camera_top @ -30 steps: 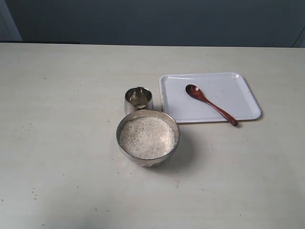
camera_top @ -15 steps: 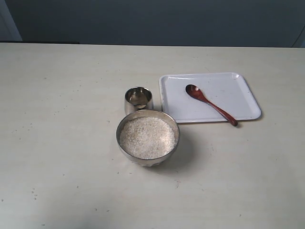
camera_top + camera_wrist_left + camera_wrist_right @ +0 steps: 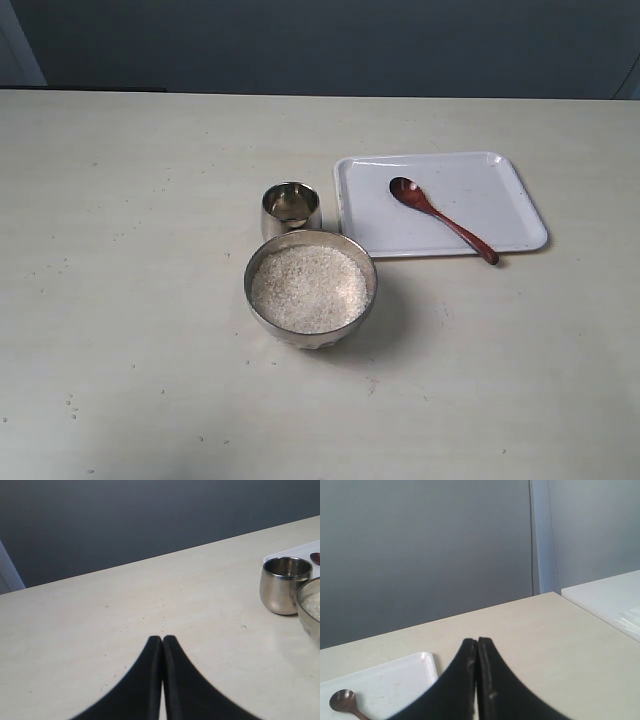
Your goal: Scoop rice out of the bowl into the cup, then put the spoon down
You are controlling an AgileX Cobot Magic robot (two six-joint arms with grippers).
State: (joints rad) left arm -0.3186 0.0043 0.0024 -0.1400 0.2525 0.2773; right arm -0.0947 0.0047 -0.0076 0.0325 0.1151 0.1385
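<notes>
We count one heap of rice (image 3: 309, 288), filling one wide steel bowl (image 3: 247, 285) nearly to the rim. One small steel cup (image 3: 272, 225) stands just beside the bowl, and we cannot tell whether they touch. One dark wooden spoon (image 3: 440, 218) lies with its head on one white tray (image 3: 500, 190), its handle end crossing the tray's rim. All of it sits on the pale table (image 3: 130, 250).

There are two grippers. The left gripper (image 3: 162, 639) has its jaws pressed together on nothing, with cup and bowl ahead of them, off to one side and well apart. The right gripper (image 3: 476, 641) likewise has its jaws closed and empty, with spoon and tray off to one side, clear of them.
</notes>
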